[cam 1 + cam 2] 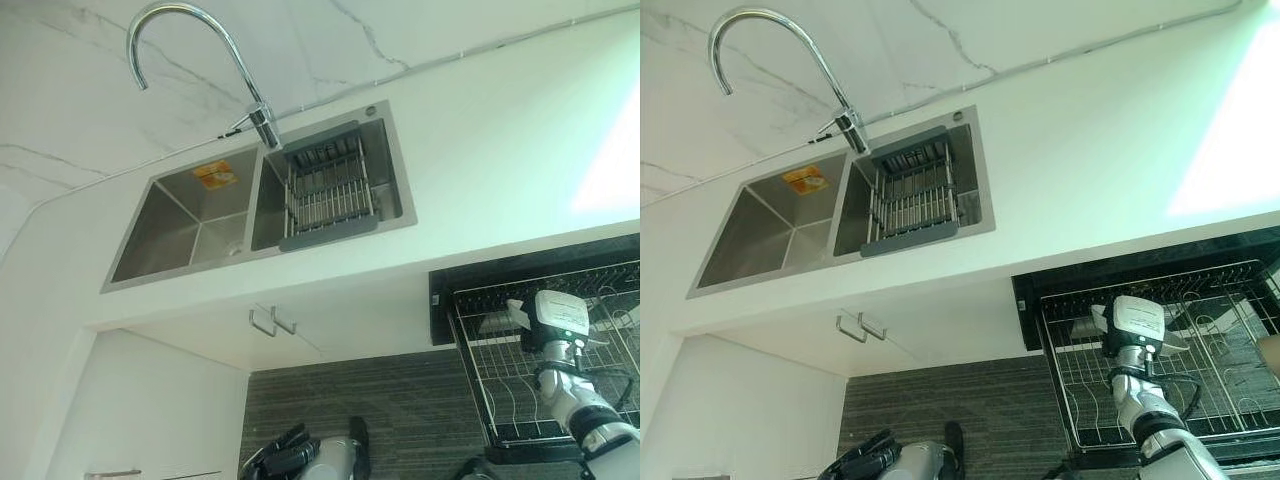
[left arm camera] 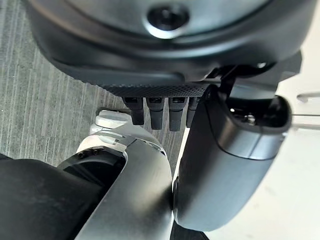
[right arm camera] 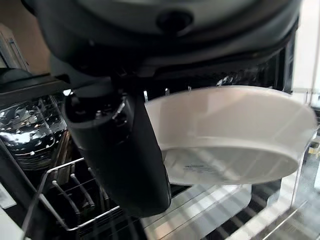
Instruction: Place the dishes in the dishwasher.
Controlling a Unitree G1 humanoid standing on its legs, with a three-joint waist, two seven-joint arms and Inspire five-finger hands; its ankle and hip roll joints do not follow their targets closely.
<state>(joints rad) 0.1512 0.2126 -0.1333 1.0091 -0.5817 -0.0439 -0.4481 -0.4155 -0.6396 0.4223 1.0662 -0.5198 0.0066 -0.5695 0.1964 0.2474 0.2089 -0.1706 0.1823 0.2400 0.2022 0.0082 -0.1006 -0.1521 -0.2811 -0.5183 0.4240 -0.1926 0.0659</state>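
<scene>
**A:** Where is the dish right now?

**B:** The shallow white ceramic dish point(image 3: 227, 132) is in the right hand point(image 3: 117, 150). In the right wrist view the dark thumb lies across its rim and pinches it, with the dish standing out sideways past the thumb, base turned to one side above the wire dishwasher rack point(image 3: 70, 190).

**A:** So which relation decides the coming move?

**B:** The dish against the rack's tines. In the head views the right arm reaches out over the pulled-out black wire rack point(image 1: 520, 380) at the right of the scene, below the edge of the white stone table point(image 1: 480, 150). The dish hangs above the rack, not touching it. It is already tipped nearly on edge, so I judge it can slide between the upright prongs.

**A:** And the other hand?

**B:** The left hand point(image 1: 285, 452) hangs low at the near left over the grey striped floor point(image 1: 400, 400), well apart from the rack. Its dark fingers point(image 2: 155, 112) hang relaxed and carry nothing. The right one is plainly nearer.

**A:** Anything else there?

**B:** A steel double sink point(image 1: 200, 225) with a wire drainer basket point(image 1: 328, 190) and a curved chrome tap point(image 1: 200, 50), far from the rack.
</scene>
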